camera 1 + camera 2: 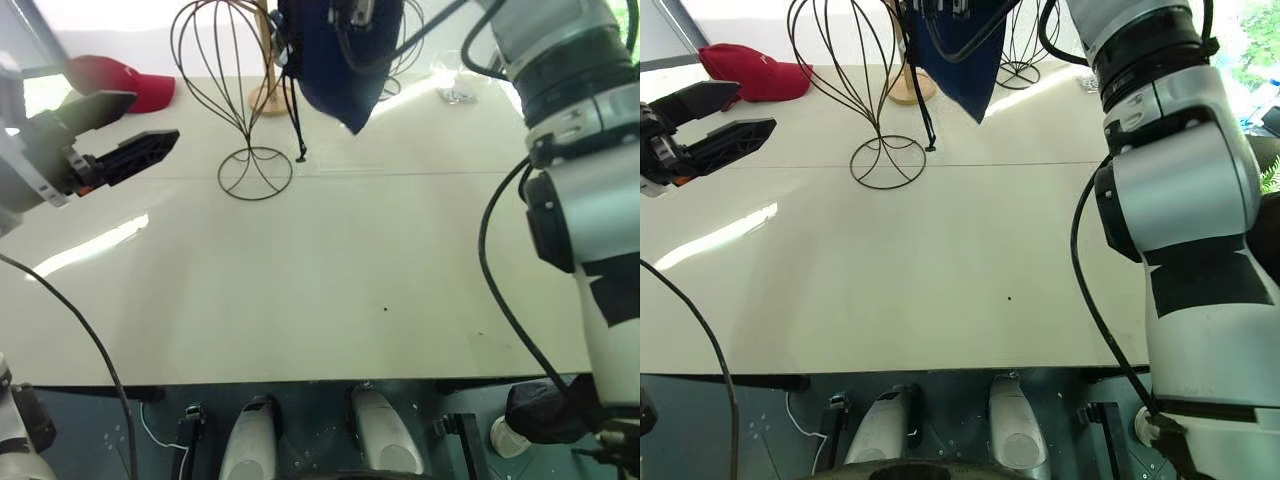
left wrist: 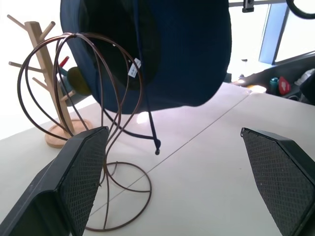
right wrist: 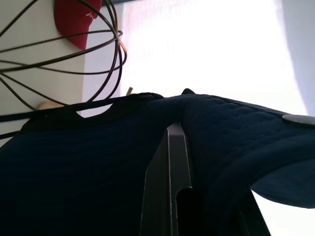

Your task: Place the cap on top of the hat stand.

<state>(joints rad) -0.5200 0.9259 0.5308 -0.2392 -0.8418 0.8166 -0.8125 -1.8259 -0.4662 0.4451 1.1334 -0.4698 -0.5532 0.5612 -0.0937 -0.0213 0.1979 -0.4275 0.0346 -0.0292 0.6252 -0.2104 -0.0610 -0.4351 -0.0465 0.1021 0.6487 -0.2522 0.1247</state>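
Beside the hat stand [image 1: 225, 75], the right gripper [image 3: 170, 162] pinches the navy cap [image 1: 335, 60]; left gripper [image 1: 125, 135] gapes empty. Its dangling chin cord [image 2: 147, 103] could snag the wire cage.

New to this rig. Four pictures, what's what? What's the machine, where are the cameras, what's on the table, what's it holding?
It is a two-armed humanoid robot, each arm ending in a two-fingered black gripper. Two pictures come from the stereo camera on its head, looking down over a pale table. The other two come from cameras on the wrists, looking along each gripper's fingers.

On the table: the hat stand, a dark wire head-shaped cage on a round wire base, a wooden stand behind it, a smaller wire stand further back, and a red baseball cap.

The right gripper is shut on the cap, a navy sun hat hanging in the air beside the cage, its cord dangling. The left gripper is open, holding nothing.
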